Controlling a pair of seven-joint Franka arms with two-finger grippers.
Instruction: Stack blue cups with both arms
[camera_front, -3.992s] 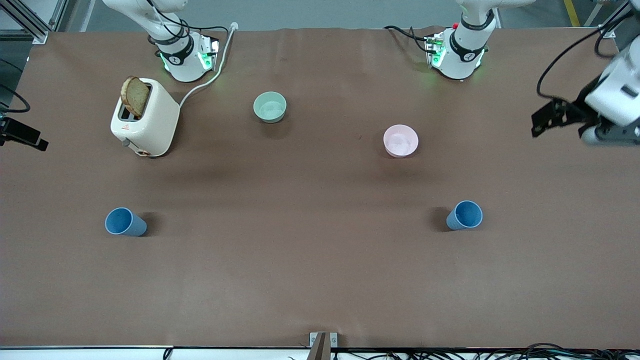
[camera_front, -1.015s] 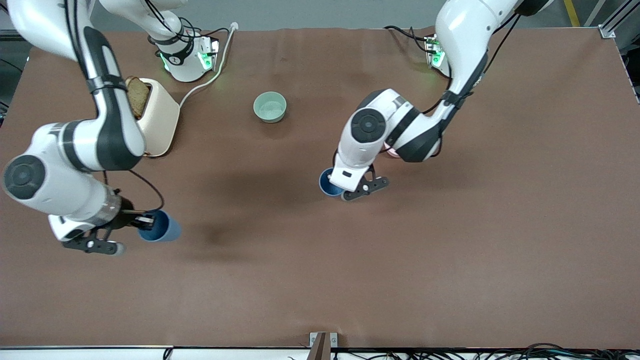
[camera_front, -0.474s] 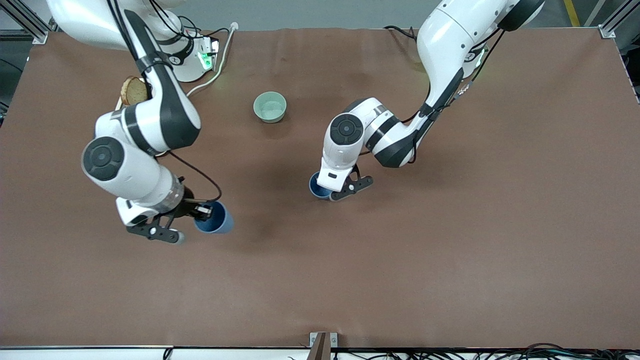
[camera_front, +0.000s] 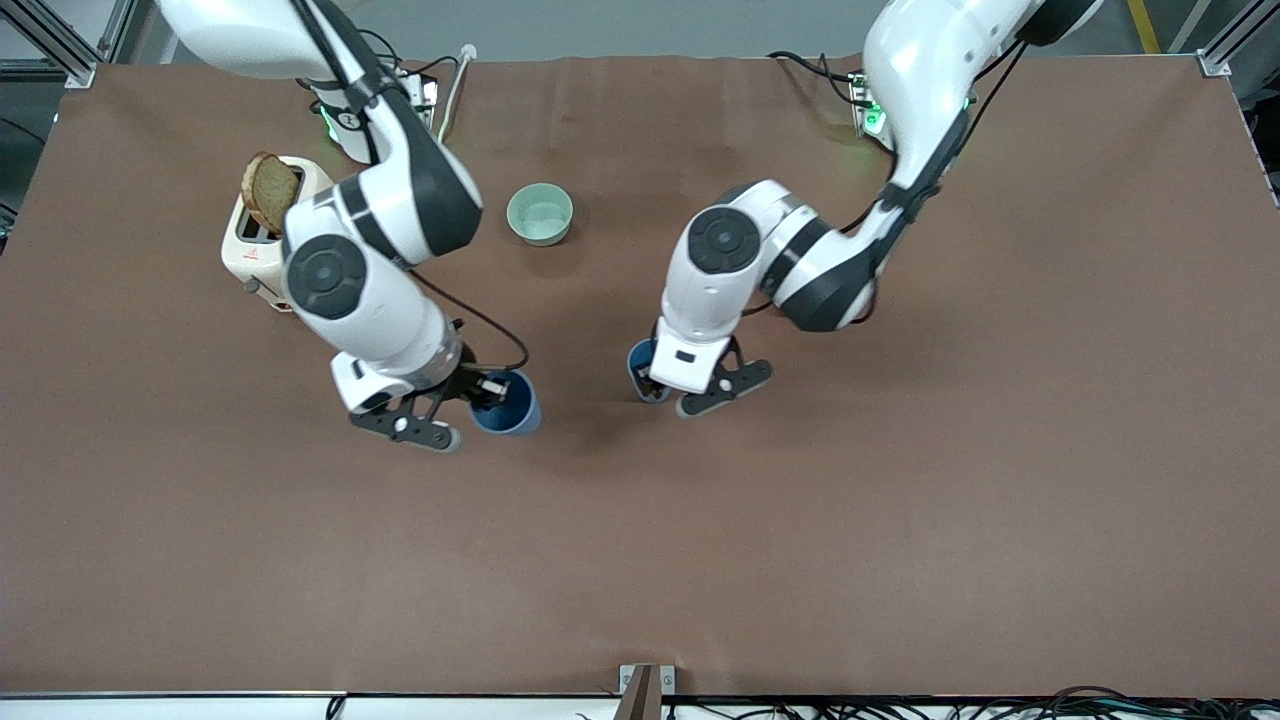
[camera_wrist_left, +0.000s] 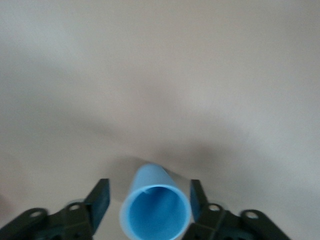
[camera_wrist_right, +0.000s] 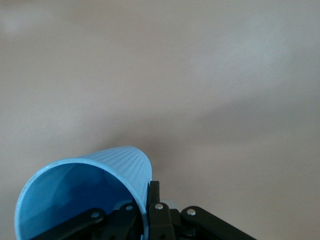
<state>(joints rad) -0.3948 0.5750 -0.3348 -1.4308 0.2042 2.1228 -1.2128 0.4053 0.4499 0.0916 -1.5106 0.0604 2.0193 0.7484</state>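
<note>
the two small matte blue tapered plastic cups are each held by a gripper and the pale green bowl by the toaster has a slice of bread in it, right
Not quite. The bread slice stands in the white toaster, not in the pale green bowl, as the front view shows. The right gripper grips one blue cup by its rim, but the left gripper's fingers are open around the other blue cup.

We see a matt brown table cover, smooth like paper or cloth, with faint creases. The blue cup at lower centre of the front view looks like matt plastic; the right wrist view shows fine ribbing on its wall. The other blue cup has the same finish. The arms wear glossy white shells. The toaster at upper left is smooth cream plastic with a soft sheen.
</note>
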